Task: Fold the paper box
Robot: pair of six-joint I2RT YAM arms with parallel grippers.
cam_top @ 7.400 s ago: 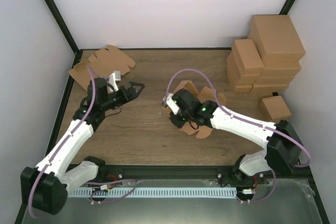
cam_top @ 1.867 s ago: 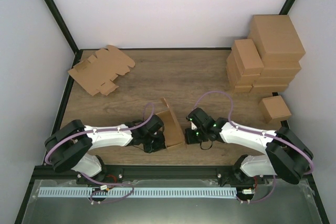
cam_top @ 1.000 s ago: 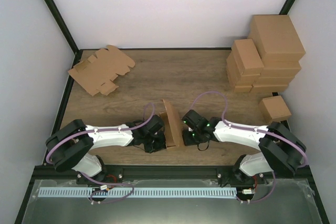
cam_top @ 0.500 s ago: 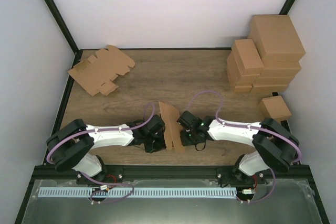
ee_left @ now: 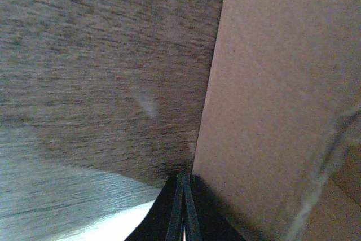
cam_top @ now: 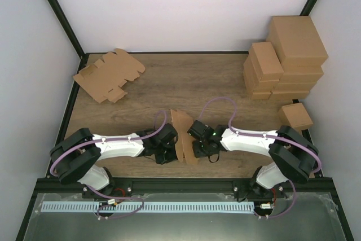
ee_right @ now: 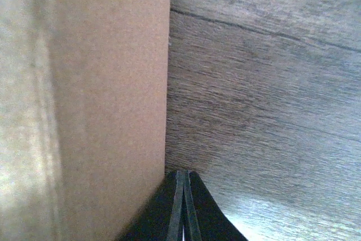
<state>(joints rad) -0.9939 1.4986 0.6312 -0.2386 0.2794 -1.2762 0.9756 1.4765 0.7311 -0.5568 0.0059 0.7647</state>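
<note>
Shows the paper box (cam_top: pixel 181 134) near the front edge of the table (cam_top: pixel 169 83), roughly midway between the two arm bases. Stands on edge as a narrow, partly folded piece of plain brown cardboard, longer front to back than side to side, with a slanted flap at its far end. Appears unprinted and matte in both wrist views, with a fine grainy surface and straight cut edges.

Flanked by the left gripper (cam_top: pixel 172 146) at its left face and the right gripper (cam_top: pixel 193 144) at its right face, both close against the cardboard.

From the left wrist, shows the black fingers (ee_left: pixel 169 221) brought together with only a thin seam between them and nothing clamped. Places their tips at the foot of a flat brown panel filling the right half of that view.

From the right wrist, shows much the same: fingers (ee_right: pixel 194 213) closed tip to tip beside a brown panel filling the left half, its vertical edge sharp against the wood grain. Cannot tell from any view whether the tips actually touch the cardboard.

Also shows a pile of flat notched blanks (cam_top: pixel 110 74) at the far left corner, a stack of larger cartons (cam_top: pixel 285 57) at the far right, and one small carton (cam_top: pixel 296 117) just in front of that stack, all well apart from the box.
</note>
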